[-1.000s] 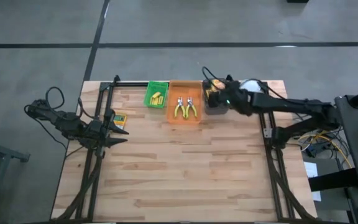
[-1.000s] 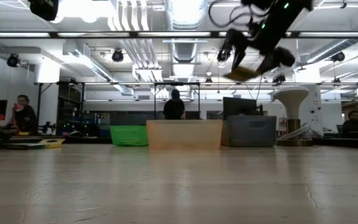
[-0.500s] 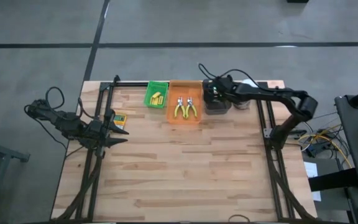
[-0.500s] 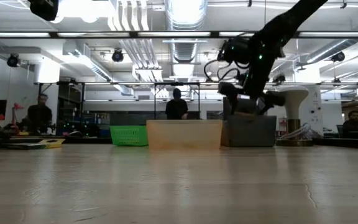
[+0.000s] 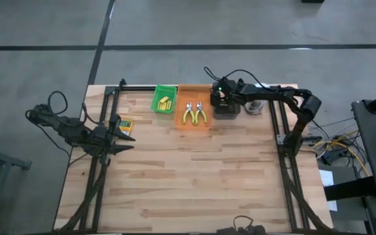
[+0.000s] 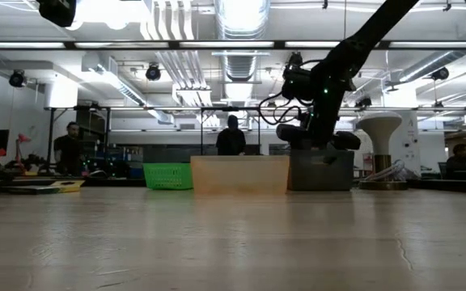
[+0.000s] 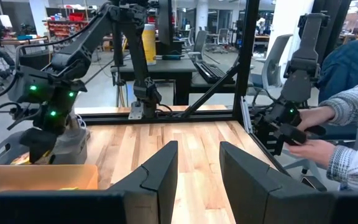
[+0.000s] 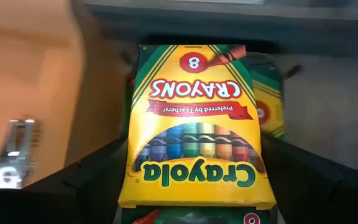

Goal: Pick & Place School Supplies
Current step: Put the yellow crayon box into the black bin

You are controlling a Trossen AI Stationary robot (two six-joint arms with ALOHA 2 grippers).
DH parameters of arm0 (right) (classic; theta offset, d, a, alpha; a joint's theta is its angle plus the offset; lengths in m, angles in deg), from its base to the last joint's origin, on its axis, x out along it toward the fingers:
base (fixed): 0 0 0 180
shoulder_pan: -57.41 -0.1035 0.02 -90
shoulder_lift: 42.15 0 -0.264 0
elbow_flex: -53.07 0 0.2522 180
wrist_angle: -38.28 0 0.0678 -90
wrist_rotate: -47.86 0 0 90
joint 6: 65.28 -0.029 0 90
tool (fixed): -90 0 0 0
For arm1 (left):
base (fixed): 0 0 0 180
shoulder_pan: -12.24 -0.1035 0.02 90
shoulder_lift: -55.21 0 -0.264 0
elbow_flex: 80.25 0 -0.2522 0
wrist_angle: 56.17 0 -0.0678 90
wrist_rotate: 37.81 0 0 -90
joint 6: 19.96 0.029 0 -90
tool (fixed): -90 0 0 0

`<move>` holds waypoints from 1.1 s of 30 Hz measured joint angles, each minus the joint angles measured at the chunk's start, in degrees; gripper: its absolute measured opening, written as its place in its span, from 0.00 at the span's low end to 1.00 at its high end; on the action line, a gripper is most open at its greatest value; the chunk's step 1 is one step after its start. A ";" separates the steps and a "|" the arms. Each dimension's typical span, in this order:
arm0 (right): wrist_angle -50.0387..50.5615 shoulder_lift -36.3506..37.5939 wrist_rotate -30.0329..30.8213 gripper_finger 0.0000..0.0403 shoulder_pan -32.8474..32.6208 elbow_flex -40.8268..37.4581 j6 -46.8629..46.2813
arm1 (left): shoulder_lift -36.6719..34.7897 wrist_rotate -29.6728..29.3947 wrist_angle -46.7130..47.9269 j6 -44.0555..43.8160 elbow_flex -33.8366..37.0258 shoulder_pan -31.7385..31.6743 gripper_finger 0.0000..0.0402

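— Right pincer (image 5: pixel 222 98)?
— Down over the black tray (image 5: pixel 227 112) at the far edge of the worktop (image 5: pixel 188 176), just beside the orange tray (image 5: pixel 194 121). Seen level in the low view, sits right at the black tray's rim (image 6: pixel 322 171).
— Gripping anything?
— Holds a crayon box (image 8: pixel 194 124) between its two dark fingers (image 8: pixel 95 177), flat face up, printed "Crayola" and "8 Crayons". Lies above at least one more crayon box (image 8: pixel 269 112) already in that tray, peeking out at the side.
— Touching the one below?
— Cannot tell; overlaps it, no more to say.
— Left pincer (image 5: pixel 124 136)?
— Waits high at the worktop's left side, fingers (image 7: pixel 160 177) parted with bare wood showing between them, nothing held. Near it, a yellow multimeter lies flat on the wood.
— Other supplies?
— Two yellow-handled pliers (image 5: pixel 194 113) side by side in the orange tray. Short yellow blocks (image 5: pixel 165 102) in the green tray (image 5: pixel 164 91), next to the orange one.
— Anything else on the worktop?
— A white round object (image 5: pixel 253 106) just beyond the black tray, under the right arm.
— Room behind?
— A person's hands (image 7: pixel 309 134) and a plaid sleeve (image 7: pixel 353 134) at a controller past the worktop's end, in the left wrist view.
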 joint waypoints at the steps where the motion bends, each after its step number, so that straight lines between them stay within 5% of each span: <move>1: -0.02 -0.19 -0.45 0.81 0.09 0.51 -0.23 | 0.00 -0.01 0.02 0.00 0.00 -0.02 0.31; 33: -0.06 2.74 -4.17 0.89 1.00 4.23 2.18 | 0.04 -0.02 0.02 0.00 0.00 -0.01 0.31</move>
